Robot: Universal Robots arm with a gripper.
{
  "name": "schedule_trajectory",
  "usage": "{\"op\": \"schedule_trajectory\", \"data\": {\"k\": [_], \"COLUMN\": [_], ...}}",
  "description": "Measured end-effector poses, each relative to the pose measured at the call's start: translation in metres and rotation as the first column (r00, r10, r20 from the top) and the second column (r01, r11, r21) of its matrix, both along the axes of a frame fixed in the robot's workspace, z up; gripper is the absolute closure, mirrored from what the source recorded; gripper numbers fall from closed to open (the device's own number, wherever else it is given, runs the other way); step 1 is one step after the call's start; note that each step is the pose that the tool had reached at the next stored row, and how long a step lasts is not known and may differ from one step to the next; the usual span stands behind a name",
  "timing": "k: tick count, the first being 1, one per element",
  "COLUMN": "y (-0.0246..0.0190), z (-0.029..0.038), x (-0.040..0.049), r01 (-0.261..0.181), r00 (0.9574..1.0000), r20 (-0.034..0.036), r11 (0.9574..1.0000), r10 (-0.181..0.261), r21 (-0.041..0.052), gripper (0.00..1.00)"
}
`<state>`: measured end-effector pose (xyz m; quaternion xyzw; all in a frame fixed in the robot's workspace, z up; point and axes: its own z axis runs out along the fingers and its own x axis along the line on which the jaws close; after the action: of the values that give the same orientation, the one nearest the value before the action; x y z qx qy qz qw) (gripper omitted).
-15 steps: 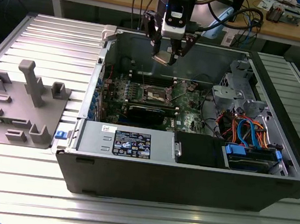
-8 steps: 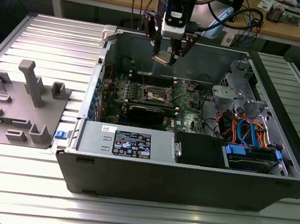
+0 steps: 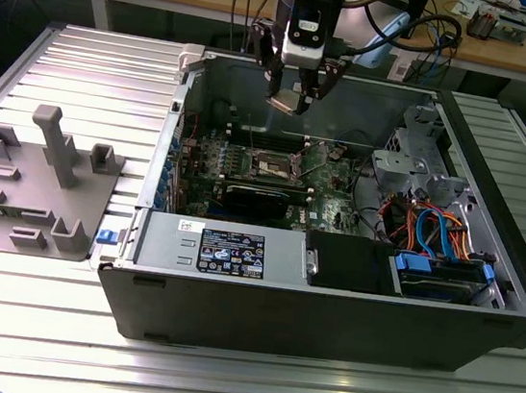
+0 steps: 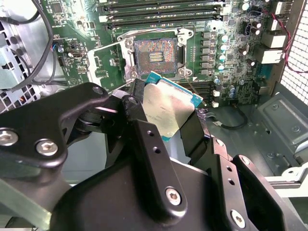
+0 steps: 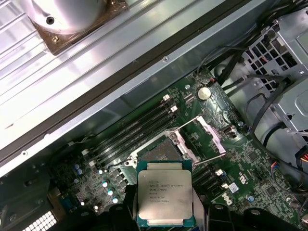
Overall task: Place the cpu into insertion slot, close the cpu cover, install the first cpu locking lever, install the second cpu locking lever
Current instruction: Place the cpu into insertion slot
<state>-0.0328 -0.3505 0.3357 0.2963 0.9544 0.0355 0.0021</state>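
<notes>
The gripper (image 3: 292, 96) is squeezing the cpu (image 4: 166, 113) by its edges. It is holding it up in the air, above the open insertion slot (image 4: 153, 57) on the green board (image 4: 103, 67).

A: What does the cpu (image 5: 165, 197) look made of?
B: Smooth, dull-silvery metal on top, with green board round the edge.
A: And the slot (image 4: 151, 55)?
B: A bright metal rim and a dark centre speckled with shiny contacts, on a green board (image 4: 108, 65).
A: The gripper (image 3: 292, 99)?
B: Matt black, with bright screw heads. The tabletop (image 3: 89, 48) is ribbed, satin-finished metal.
</notes>
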Motion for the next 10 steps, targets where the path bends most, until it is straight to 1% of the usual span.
{"op": "schedule_trajectory", "data": {"k": [10], "y": [0.0000], "z": [0.0000], "x": [0.0000], "r01": [0.018], "r00": [0.9998], "r20": [-0.0001], "r11": [0.9998], "r10": [-0.018], "r21": [0.0000], "gripper": [0.46]}}
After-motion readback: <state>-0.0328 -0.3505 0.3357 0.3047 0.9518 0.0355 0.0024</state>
